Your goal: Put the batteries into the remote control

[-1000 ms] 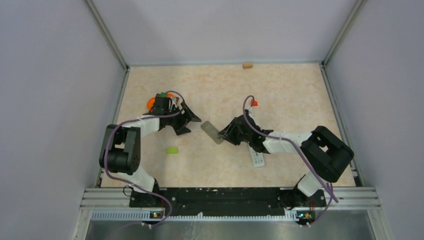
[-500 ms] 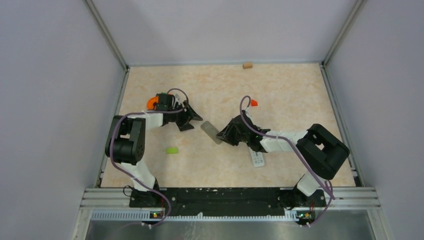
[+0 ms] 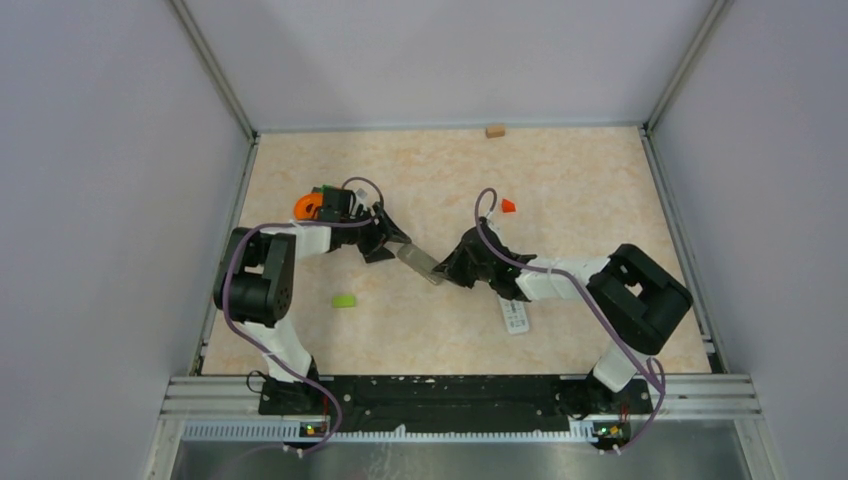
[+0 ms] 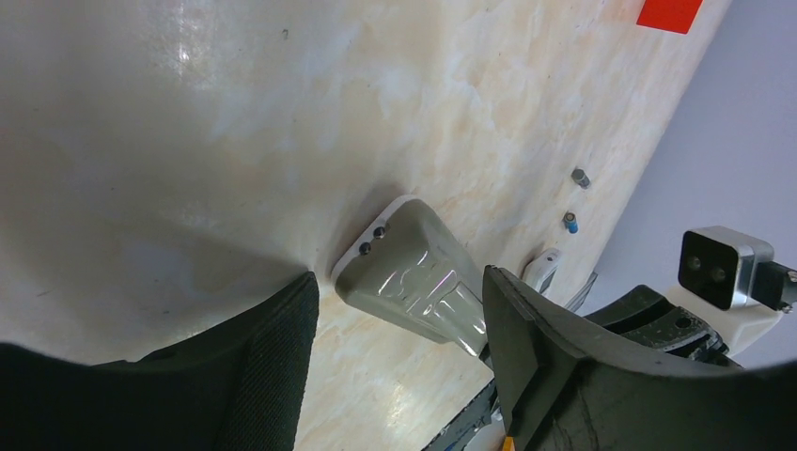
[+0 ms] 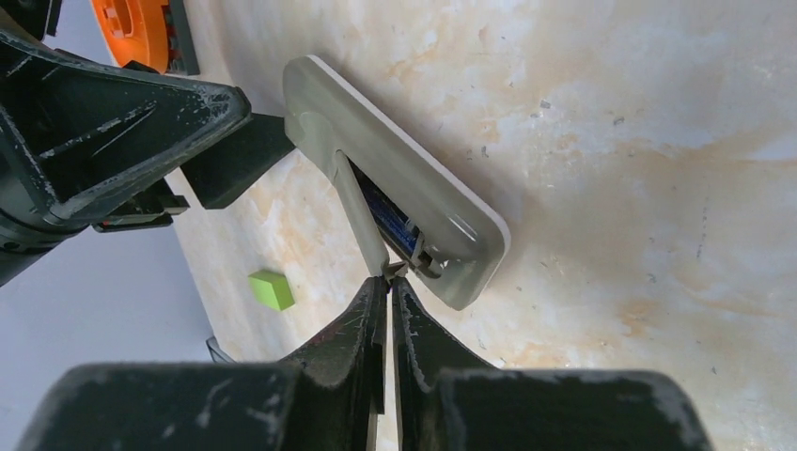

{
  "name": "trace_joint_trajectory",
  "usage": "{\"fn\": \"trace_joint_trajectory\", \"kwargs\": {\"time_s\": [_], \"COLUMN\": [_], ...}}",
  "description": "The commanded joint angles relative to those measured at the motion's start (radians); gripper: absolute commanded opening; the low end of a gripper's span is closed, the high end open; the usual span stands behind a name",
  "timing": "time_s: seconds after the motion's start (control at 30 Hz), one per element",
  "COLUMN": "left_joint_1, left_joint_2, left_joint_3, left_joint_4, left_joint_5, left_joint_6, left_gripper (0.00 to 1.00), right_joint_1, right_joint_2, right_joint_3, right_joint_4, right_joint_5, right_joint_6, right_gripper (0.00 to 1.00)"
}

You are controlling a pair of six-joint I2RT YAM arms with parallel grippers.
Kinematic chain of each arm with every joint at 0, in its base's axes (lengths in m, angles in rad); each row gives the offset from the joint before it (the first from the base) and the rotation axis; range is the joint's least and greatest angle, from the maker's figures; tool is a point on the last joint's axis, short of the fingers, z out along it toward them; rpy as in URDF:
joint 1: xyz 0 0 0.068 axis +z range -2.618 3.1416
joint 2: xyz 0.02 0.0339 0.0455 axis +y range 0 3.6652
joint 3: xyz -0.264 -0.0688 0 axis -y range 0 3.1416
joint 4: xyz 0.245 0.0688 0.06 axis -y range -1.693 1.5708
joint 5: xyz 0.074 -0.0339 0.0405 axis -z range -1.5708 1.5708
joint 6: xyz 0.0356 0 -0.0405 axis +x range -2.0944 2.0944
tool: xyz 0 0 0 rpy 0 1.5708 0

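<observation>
The grey remote control lies face down mid-table. Its battery cover stands tipped up, and a blue battery shows in the bay. My right gripper is shut, its tips pinching the cover's lower tab. My left gripper is open around the remote's other end. Its right finger is against the remote, with a thin gap at the left finger. Two loose batteries lie on the table beyond.
A white remote lies under the right forearm. A green block sits near left, a red wedge behind the right gripper, an orange part by the left wrist and a wooden block at the back wall.
The left gripper slid right until it straddled the remote's end, and its jaws narrowed. The right gripper's jaws closed at the cover's tab.
</observation>
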Motion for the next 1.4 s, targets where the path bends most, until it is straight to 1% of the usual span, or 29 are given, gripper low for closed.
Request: {"fn": "trace_joint_trajectory", "kwargs": {"time_s": [0.0, 0.27, 0.47, 0.63, 0.73, 0.87, 1.0, 1.17, 1.37], "left_joint_1": [-0.009, -0.013, -0.013, -0.013, -0.013, -0.013, -0.013, -0.013, -0.013], "left_joint_2": [0.029, 0.042, 0.046, 0.051, 0.054, 0.056, 0.056, 0.064, 0.067], "left_joint_3": [0.014, 0.018, 0.032, 0.039, 0.044, 0.049, 0.051, 0.051, 0.054], "left_joint_4": [-0.011, -0.02, -0.048, -0.062, -0.064, -0.07, -0.072, -0.073, -0.075], "left_joint_5": [-0.015, -0.01, -0.024, -0.028, -0.028, -0.028, -0.032, -0.027, -0.025], "left_joint_6": [0.037, 0.042, 0.062, 0.082, 0.085, 0.09, 0.092, 0.094, 0.095], "left_gripper": [0.68, 0.66, 0.65, 0.65, 0.65, 0.65, 0.65, 0.64, 0.64], "right_joint_1": [0.004, 0.005, -0.012, -0.065, -0.099, -0.12, -0.133, -0.144, -0.155], "right_joint_2": [0.009, 0.027, 0.012, -0.013, -0.011, 0.006, 0.026, 0.046, 0.065], "right_joint_3": [0.062, 0.055, 0.052, 0.039, 0.041, 0.064, 0.079, 0.073, 0.019], "right_joint_4": [-0.008, -0.011, -0.025, 0.012, 0.033, 0.025, 0.028, 0.064, 0.16], "right_joint_5": [0.027, 0.029, 0.028, -0.085, -0.161, -0.235, -0.296, -0.346, -0.356], "right_joint_6": [-0.043, -0.042, -0.075, -0.075, -0.086, -0.115, -0.124, -0.098, -0.007], "right_gripper": [0.05, 0.07, 0.07, 0.06, 0.04, 0.0, 0.0, 0.0, 0.0]}}
